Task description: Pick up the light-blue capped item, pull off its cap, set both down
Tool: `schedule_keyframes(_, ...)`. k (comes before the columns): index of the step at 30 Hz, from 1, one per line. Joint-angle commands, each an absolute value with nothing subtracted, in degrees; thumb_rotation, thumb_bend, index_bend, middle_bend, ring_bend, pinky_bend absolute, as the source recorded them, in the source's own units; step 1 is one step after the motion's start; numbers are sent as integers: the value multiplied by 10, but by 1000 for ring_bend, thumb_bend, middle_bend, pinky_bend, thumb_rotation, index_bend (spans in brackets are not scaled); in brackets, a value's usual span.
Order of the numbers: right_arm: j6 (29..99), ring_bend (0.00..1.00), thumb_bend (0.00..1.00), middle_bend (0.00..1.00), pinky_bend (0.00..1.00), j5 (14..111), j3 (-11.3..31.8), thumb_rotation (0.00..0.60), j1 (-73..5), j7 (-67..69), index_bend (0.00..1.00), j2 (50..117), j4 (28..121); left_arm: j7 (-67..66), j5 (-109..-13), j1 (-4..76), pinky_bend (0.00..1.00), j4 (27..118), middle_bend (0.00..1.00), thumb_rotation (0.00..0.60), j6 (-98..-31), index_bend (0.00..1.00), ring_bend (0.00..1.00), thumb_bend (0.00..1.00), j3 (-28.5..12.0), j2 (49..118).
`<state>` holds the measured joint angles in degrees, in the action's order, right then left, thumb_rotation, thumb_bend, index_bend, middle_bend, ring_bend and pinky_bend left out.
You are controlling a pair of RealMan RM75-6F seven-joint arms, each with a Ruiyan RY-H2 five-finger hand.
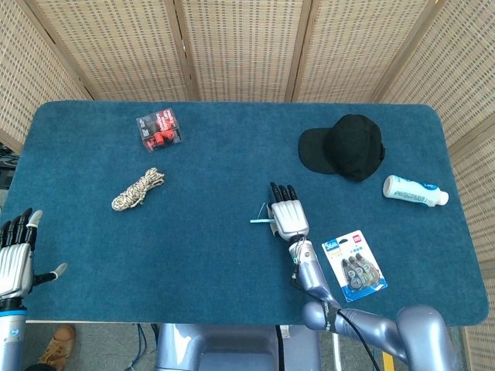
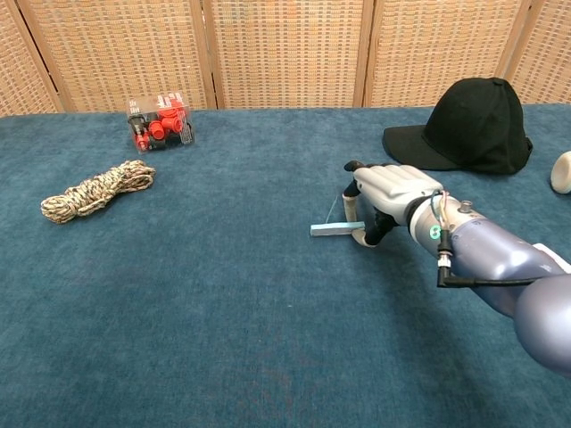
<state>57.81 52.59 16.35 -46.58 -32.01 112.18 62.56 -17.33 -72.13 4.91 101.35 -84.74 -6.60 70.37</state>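
Approach and grasp stage, judged from the task and the present layout: the slim light-blue capped item [image 2: 337, 229] lies flat on the dark teal carpeted table [image 1: 216, 255], and the right hand [image 2: 385, 194] is poised over one end of it.

Hand state. In the chest view the right hand is arched palm-down, fingers curled toward the cloth in a narrow cage; the thumb appears to reach the near end of the item. Whether the item is actually pinched cannot be told, since it rests on the table and the contact is hidden under the palm. The left hand [image 1: 15, 251] sits at the table's near left corner, fingers spread, holding nothing.

Position of the item. In the head view only a short light-blue stub [image 1: 260, 219] shows at the left edge of the right hand; the rest is covered. In the chest view the item extends leftward from under the fingertips, lying roughly crosswise to the forearm.

Doing the step well. A low, thin object on soft cloth is best taken by closing thumb and fingers on its two long sides, close to the cloth, before any lift. Gripping near one end should leave the other end free for the left hand, which is well apart and would have to travel across the table to pull the cap. Which end carries the cap is too small to tell.
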Motion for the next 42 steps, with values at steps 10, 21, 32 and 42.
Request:
schedule_keyframes(10, 590, 0, 517, 0, 0, 548, 168, 600, -464, -306, 619, 1119, 634, -177, -719, 51, 0, 1014, 0, 600, -847, 0, 0, 0, -65, 705)
schedule_keyframes(21, 621, 0, 517, 0, 0, 588, 158, 600, -460, -345, 628, 1064, 730, -159, -797, 132, 86, 942, 37, 600, -802, 0, 101, 0, -100, 712)
schedule_keyframes(32, 631, 0, 517, 0, 0, 586, 164, 600, -484, -433, 628, 1031, 788, -72, -950, 324, 692, 734, 726, 600, -720, 165, 761, 0, -138, 785)
schedule_keyframes(42, 630, 0, 517, 0, 0, 546, 173, 600, -503, -485, 628, 1022, 824, -70, -970, 431, 945, 651, 952, 600, -653, 233, 976, 0, -132, 854)
